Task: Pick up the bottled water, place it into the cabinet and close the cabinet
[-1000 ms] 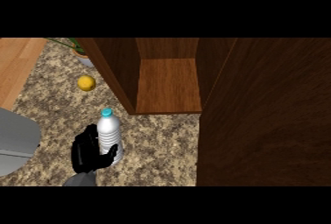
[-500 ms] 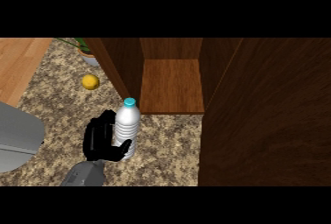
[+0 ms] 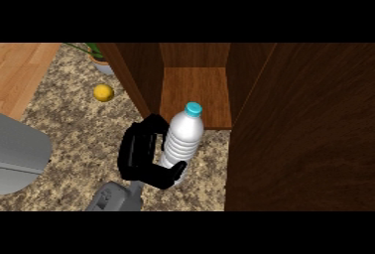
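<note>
My bottled water (image 3: 183, 141) at the open front of the cabinet (image 3: 196, 89)
Clear with a blue cap, it stands nearly upright above the counter, my left hand (image 3: 141, 151) curled round it, cap overlapping the brown wooden shelf's front edge.

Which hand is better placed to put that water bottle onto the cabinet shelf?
Left. The left hand is curled round the bottled water, just before the open cabinet shelf; the right hand shows nowhere.

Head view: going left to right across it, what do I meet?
grey object at the left edge → yellow fruit → left hand, curled round the bottle → bottled water → dark cabinet panel
</note>
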Tool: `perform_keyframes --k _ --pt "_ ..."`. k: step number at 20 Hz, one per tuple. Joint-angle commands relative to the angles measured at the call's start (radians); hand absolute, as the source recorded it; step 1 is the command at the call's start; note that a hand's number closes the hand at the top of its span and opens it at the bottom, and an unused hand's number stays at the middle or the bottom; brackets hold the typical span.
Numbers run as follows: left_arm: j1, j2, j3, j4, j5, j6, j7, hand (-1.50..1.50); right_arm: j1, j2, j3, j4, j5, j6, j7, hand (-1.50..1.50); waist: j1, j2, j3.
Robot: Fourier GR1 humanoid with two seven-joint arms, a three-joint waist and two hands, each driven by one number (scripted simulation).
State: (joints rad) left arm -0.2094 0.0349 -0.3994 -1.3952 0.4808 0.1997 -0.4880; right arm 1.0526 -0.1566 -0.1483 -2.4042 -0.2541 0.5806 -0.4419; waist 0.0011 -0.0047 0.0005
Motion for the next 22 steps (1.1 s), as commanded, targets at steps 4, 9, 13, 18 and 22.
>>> perform_keyframes --k 4,9,13,18,22 --pt "-0.109 -0.034 -0.124 -0.155 -0.056 0.253 0.211 1.5 -0.012 -0.017 -0.037 -0.103 -0.109 0.002 0.075 -1.5 -0.01 0.003 0.0" --pt "-0.296 -0.035 -0.132 -0.114 -0.084 0.412 0.283 1.5 -0.087 -0.014 -0.037 -0.06 -0.119 -0.027 0.113 -1.5 -0.012 0.007 -0.001" --pt "-0.395 -0.035 -0.126 -0.07 -0.08 0.497 0.321 1.5 -0.082 0.017 -0.015 -0.079 -0.084 -0.026 0.121 -1.5 -0.016 0.006 -0.001" --pt "-0.511 -0.035 -0.089 0.039 -0.085 0.561 0.34 1.5 -0.055 -0.004 -0.088 -0.08 -0.111 0.021 0.084 -1.5 -0.027 0.005 -0.001" --pt "-0.53 -0.035 -0.123 0.144 -0.045 0.563 0.276 1.5 -0.064 0.027 -0.034 -0.14 -0.117 -0.023 0.161 -1.5 -0.026 0.009 -0.001"
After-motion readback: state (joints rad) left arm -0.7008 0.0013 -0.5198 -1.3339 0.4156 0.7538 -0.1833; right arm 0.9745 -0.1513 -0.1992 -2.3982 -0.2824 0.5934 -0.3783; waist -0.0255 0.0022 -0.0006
